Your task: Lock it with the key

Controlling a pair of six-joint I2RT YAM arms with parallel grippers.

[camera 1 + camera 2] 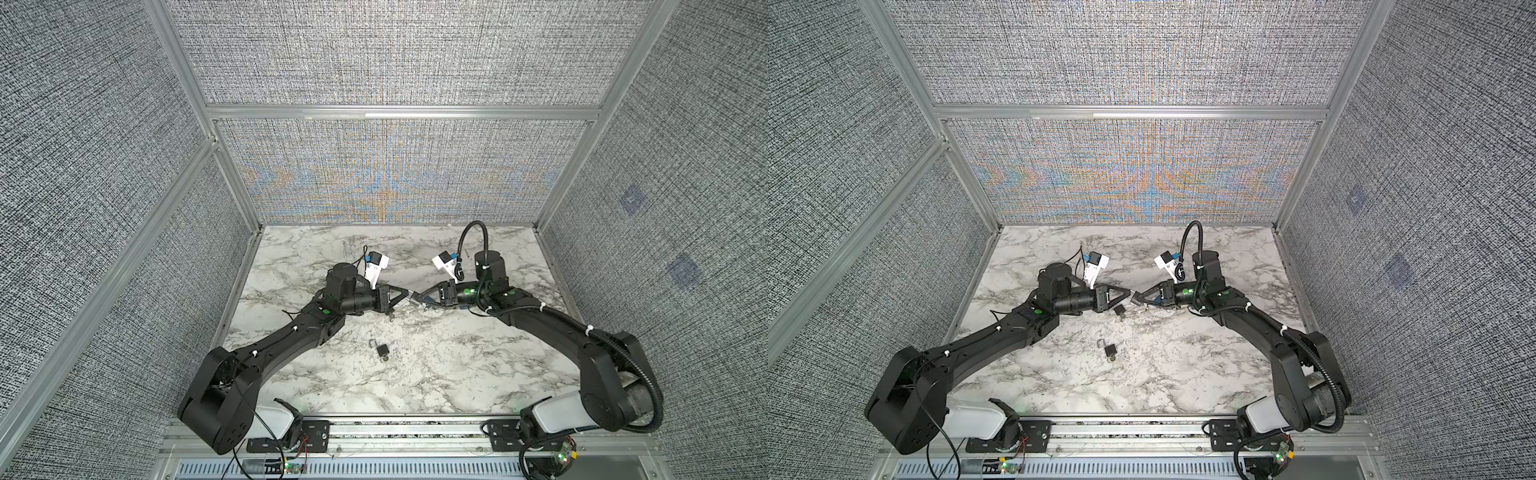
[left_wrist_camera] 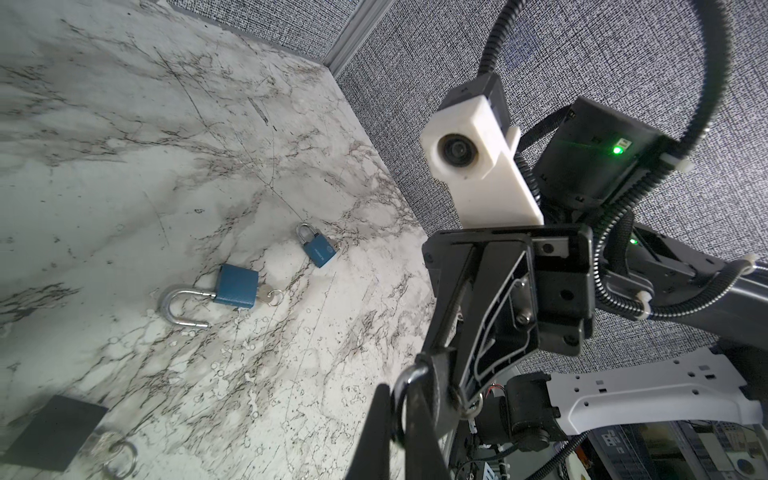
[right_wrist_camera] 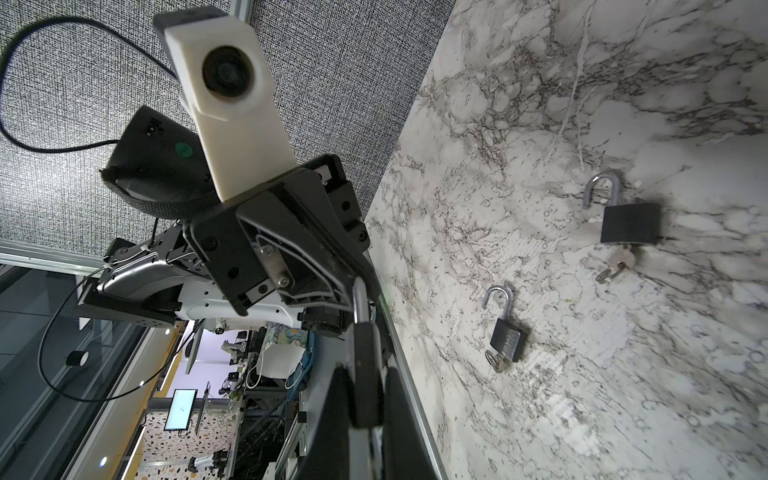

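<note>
A small dark padlock (image 3: pixel 365 353) hangs in the air between both grippers over the middle of the marble table (image 1: pixel 457 374). My right gripper (image 3: pixel 368 386) is shut on its body. My left gripper (image 2: pixel 401 399) is shut on its silver shackle (image 2: pixel 409 376). In both top views the two grippers (image 1: pixel 405 292) (image 1: pixel 417 297) meet tip to tip. A key ring (image 2: pixel 471 405) dangles below the held lock; the key itself is mostly hidden by the fingers.
Other padlocks lie on the table: a larger one with a key (image 1: pixel 1120 309) just below the grippers and an open one with a key (image 1: pixel 380 348) nearer the front. The left wrist view shows a further small one (image 2: pixel 318 249). Fabric walls (image 1: pixel 124 249) enclose the table.
</note>
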